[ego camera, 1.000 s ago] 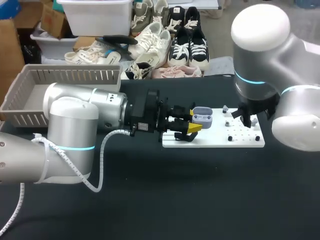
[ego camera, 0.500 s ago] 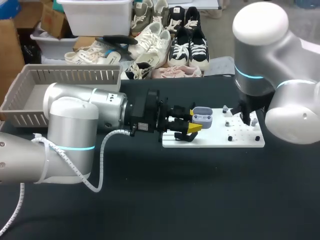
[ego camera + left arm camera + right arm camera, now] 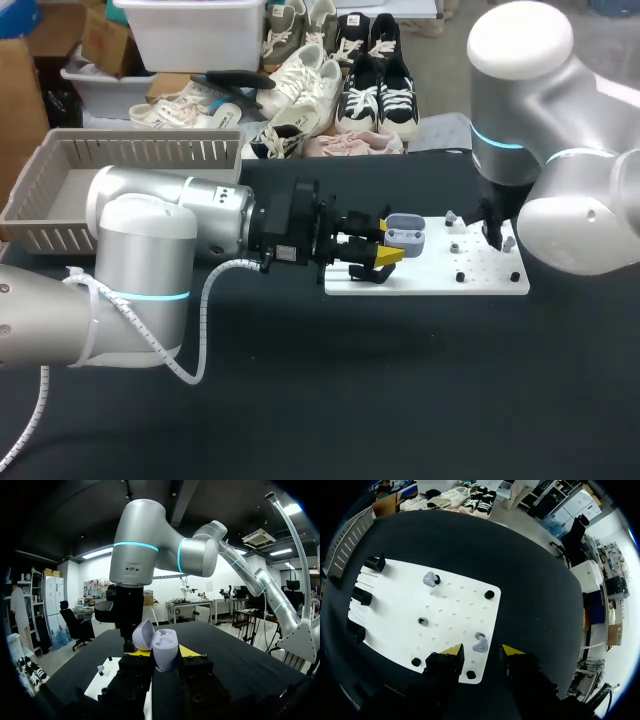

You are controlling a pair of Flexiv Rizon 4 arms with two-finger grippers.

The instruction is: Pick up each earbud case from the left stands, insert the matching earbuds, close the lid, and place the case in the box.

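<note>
r gripper (image 3: pixel 482 651) spread astride lilac earbud (image 3: pixel 480 644), gap either side. black pegs (image 3: pixel 416 662) close by on board (image 3: pixel 395 605). l gripper (image 3: pixel 385 252) w/ lid-up case (image 3: pixel 405 235) blocks board's left end; middle free.

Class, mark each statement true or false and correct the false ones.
1. The left gripper holds an earbud case with its lid open. True.
2. The right gripper is shut on an earbud. False: it is open over an earbud lying on the white board.
3. The white board sits inside the grey basket. False: it lies on the black table, apart from the grey basket.
4. A second earbud lies on the white board. True.
</note>
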